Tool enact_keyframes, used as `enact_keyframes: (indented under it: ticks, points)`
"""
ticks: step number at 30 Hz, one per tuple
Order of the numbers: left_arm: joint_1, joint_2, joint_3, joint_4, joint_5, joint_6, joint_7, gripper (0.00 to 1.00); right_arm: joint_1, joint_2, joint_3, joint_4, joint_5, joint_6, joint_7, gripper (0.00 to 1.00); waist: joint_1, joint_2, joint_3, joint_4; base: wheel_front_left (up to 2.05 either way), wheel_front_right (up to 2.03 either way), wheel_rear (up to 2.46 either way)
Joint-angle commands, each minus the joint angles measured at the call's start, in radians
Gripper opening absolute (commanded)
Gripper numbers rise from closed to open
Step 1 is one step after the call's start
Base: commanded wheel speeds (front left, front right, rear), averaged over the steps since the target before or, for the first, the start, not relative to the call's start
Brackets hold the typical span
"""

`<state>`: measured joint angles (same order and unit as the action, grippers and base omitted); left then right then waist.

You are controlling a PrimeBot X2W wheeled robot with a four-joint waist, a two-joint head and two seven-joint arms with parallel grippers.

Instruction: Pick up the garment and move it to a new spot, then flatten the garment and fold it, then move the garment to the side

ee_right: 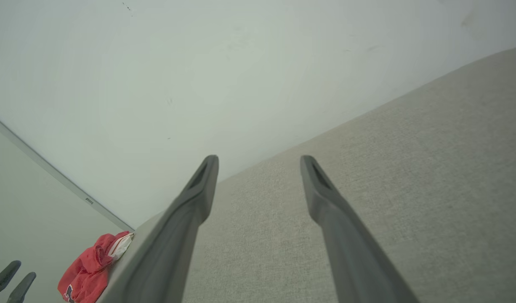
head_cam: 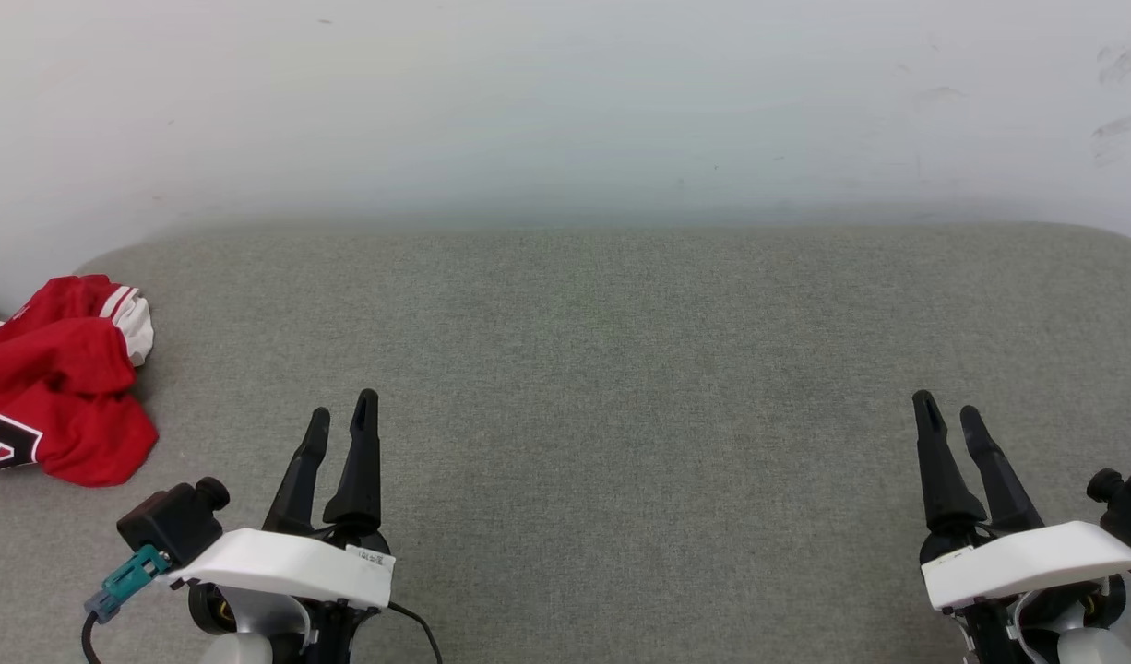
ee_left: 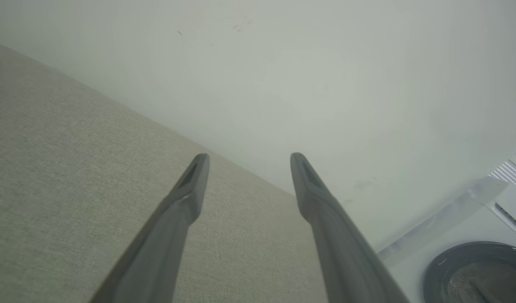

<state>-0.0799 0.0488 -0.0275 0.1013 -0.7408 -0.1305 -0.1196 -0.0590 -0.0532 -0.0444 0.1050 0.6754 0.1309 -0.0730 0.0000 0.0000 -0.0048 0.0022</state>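
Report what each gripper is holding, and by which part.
Nothing is held. The left gripper and right gripper hover with jaws open and empty over the grey surface; the garment lies crumpled at the far left, apart from both.

Red garment (head_cam: 53,383) crumpled at far left edge, unheld.

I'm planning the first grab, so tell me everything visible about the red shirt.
The red shirt lies crumpled in a heap at the left end of the grey padded surface. It looks like soft jersey, with a white sleeve, red-and-white striped trim and part of a black, white-outlined numeral. Only that surface touches it.
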Motion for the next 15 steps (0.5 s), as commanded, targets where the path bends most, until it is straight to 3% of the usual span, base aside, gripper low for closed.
enact_keyframes:
  ticks: [1, 15]
  points:
    - [-0.001, 0.002, 0.000, -0.009, 0.044, 0.000, -0.012, 1.00, 0.001, 0.001, -0.005, -0.018, -0.051, 0.000, 0.002, 1.00, 0.0000, 0.0000, 0.000, 0.001, 0.00, 0.00, 0.00]
    - [0.003, 0.002, 0.014, -0.010, 0.254, 0.006, -0.049, 1.00, 0.009, 0.003, -0.001, -0.027, -0.237, 0.000, 0.010, 1.00, 0.0000, 0.0000, 0.003, 0.004, 0.00, 0.00, 0.00]
